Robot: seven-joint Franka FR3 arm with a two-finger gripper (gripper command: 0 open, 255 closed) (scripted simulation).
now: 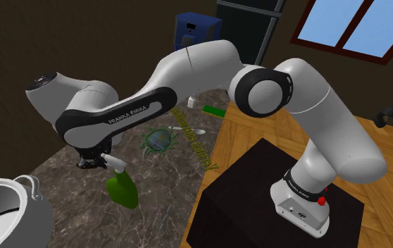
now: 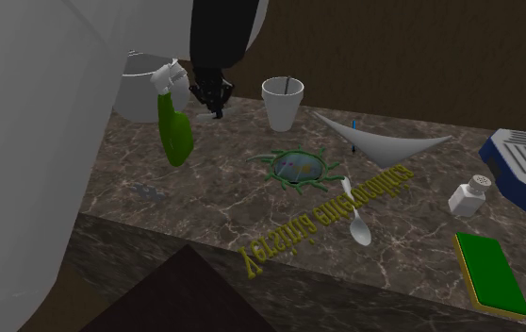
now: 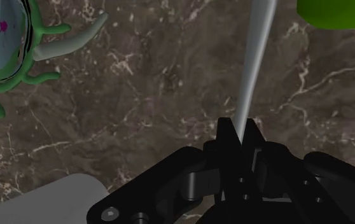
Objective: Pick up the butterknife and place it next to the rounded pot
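Above the marbled counter [image 1: 161, 184], the black claw [image 3: 238, 130] is seen closed on the butterknife [image 3: 254, 63]; its thin grey blade is clasped between the fingertips and juts straight out past them; the knife is thus held over the counter, just beside a green spray bottle [image 1: 121, 189]; the pale rounded pot [image 1: 8, 215] is found near the claw, at the shoulder view's lower left; a green-fringed dish [image 2: 297, 168], a spoon [image 2: 356, 219] and a white cup [image 2: 282, 104] are set farther along the counter.

Shoulder view behind stand [image 1: 258, 190], second close beside arm [image 2: 25, 141], wrist near above shared counter [image 3: 138, 95]
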